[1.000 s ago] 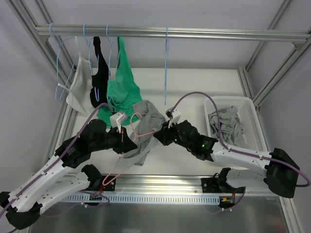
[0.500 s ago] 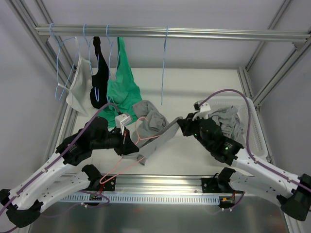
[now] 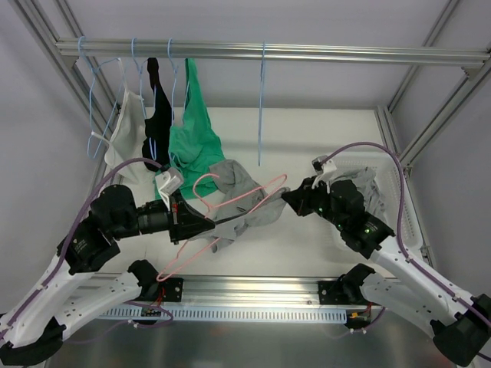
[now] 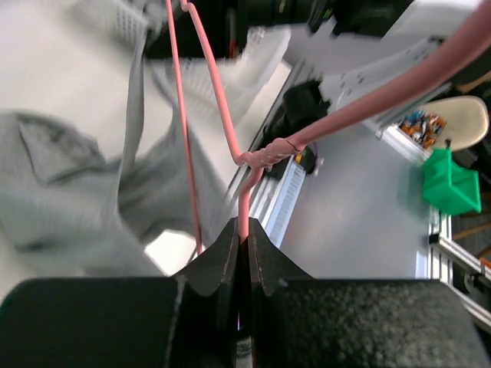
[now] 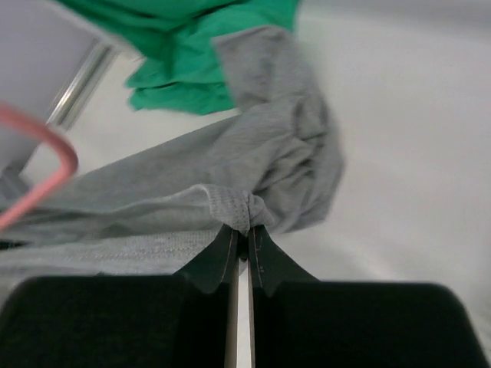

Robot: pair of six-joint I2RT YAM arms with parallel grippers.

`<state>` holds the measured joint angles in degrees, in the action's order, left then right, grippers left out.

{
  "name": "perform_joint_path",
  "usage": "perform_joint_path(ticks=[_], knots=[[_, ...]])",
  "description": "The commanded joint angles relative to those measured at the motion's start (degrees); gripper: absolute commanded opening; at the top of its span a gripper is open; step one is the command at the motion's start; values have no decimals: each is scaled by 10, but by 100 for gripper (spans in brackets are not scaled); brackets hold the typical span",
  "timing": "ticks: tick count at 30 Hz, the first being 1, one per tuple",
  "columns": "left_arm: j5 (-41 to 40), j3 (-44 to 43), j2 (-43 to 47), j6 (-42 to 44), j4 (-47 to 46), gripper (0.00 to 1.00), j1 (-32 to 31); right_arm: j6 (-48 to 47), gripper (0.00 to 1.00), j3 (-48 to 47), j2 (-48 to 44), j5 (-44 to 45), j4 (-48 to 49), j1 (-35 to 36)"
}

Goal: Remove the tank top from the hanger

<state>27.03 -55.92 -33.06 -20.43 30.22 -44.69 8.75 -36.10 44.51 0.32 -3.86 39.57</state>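
Nearest, along the bottom edge of the overhead frame, the bases of two black and white arms, each reaching up toward the middle.

Left of centre, the left tool (image 3: pixel 207 226), jaws pressed together and clamped on the thin wire of a pink hanger (image 3: pixel 230 205). In the left wrist view, the same tool (image 4: pixel 242 230) at the bottom centre, pinching the hanger (image 4: pixel 219 107) just below its twisted neck, with the wire running up to the top of the frame.

Right of centre, the right tool (image 3: pixel 285 196), jaws closed tight on a bunched fold of the grey tank top (image 3: pixel 234 180). In the right wrist view, that tool (image 5: pixel 239 234) at the lower middle, gripping a puckered hem of the tank top (image 5: pixel 261 153).

In the middle of the overhead frame, the tank top draped over the hanger wire and pulled out between the two tools, above the white counter (image 3: pixel 307 130). Grey cloth (image 4: pixel 69 184) at the left of the left wrist view, hanging beside the wire.

Farther, at the right, a white basket (image 3: pixel 391 165) on the counter, holding a grey garment (image 3: pixel 360 184).

Farthest, across the top, a metal rail (image 3: pixel 307 52). At upper left on blue hangers, a pale garment (image 3: pixel 126 130), a black garment (image 3: pixel 159 107) and a green top (image 3: pixel 192 130), the last also in the upper left of the right wrist view (image 5: pixel 184 84). Near the middle of the rail, a bare blue hanger (image 3: pixel 261 107).
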Motion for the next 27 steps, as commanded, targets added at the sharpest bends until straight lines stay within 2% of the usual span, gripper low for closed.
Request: perform_joint_path(ticks=[1, 2, 3, 7, 9, 12, 13, 16, 21, 22, 27], knots=[[20, -27, -9, -35, -127, 0, -6, -1, 0, 14, 8, -241, 100, -5], [28, -21, -15, -40, -200, 0, -6, 9, 0, 16, 10, -269, 139, -4], [33, -19, -23, -48, -236, 0, -7, 26, 0, 19, 8, -285, 153, -2], [12, -12, -57, -12, -392, 0, -41, 22, 0, 27, -21, -286, 144, 2], [-11, -5, -65, 22, -478, 0, -55, 9, 0, 27, -39, -285, 102, 2], [-62, 6, -70, 62, -552, 0, -76, -28, 0, 25, -49, -264, 23, 2], [-78, 10, -69, 70, -595, 0, -80, -45, 0, 23, -55, -229, -27, 2], [-135, 29, -60, 87, -661, 0, -83, -59, 0, 18, -77, -128, -103, 2], [-243, 49, -7, 111, -676, 0, -83, -74, 0, 1, -132, -41, -166, 2], [-281, 54, 4, 115, -677, 0, -83, -74, 0, -5, -142, 10, -187, 2], [-431, 111, 92, 116, -712, 0, -83, -65, 0, -29, -168, 138, -243, 2]])
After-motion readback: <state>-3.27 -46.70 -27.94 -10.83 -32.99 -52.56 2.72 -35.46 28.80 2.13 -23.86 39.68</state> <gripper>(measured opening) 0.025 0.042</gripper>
